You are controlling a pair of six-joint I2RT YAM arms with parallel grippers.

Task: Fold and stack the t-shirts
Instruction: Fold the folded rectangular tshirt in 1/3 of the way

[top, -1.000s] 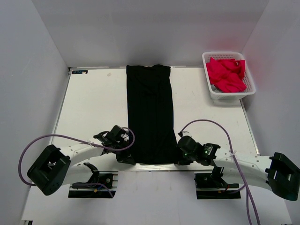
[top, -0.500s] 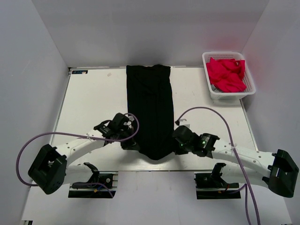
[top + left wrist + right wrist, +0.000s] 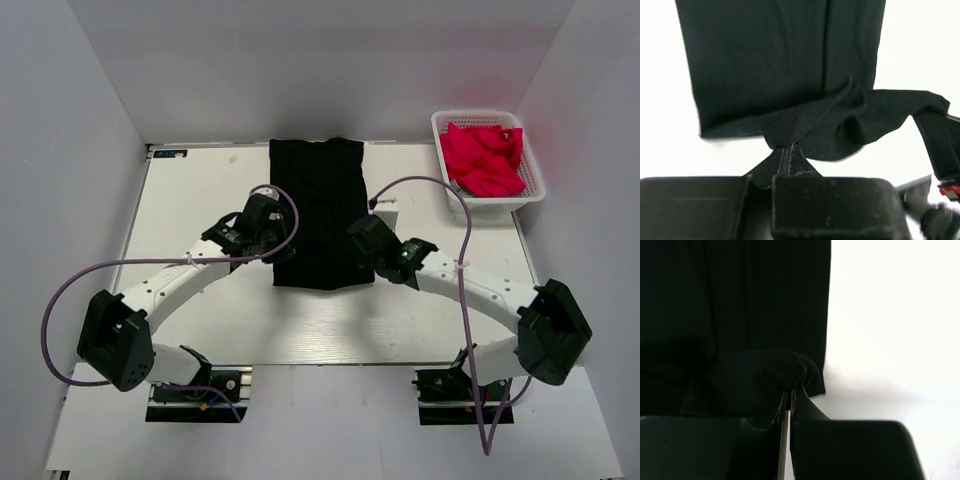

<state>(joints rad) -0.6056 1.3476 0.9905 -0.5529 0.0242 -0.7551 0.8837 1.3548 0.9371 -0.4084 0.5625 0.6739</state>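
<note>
The black t-shirt (image 3: pixel 320 205) lies as a narrow strip down the middle of the table, its near end doubled up over itself. My left gripper (image 3: pixel 268 232) is shut on the shirt's near hem (image 3: pixel 805 131) at the left edge. My right gripper (image 3: pixel 366 240) is shut on the same hem (image 3: pixel 775 371) at the right edge. Both hold the hem lifted above the flat part of the shirt, about halfway up the strip. The pinkish-red t-shirts (image 3: pixel 482 158) lie bunched in a white basket (image 3: pixel 535 180) at the far right.
The white table (image 3: pixel 190 215) has bare surface left and right of the shirt. Grey walls close in the back and both sides. Purple cables loop off both arms over the near part of the table.
Both grippers have carried the shirt's near hem away from the front edge toward the far end, doubling the strip over. The shirt's visible length has shrunk by about a third.
</note>
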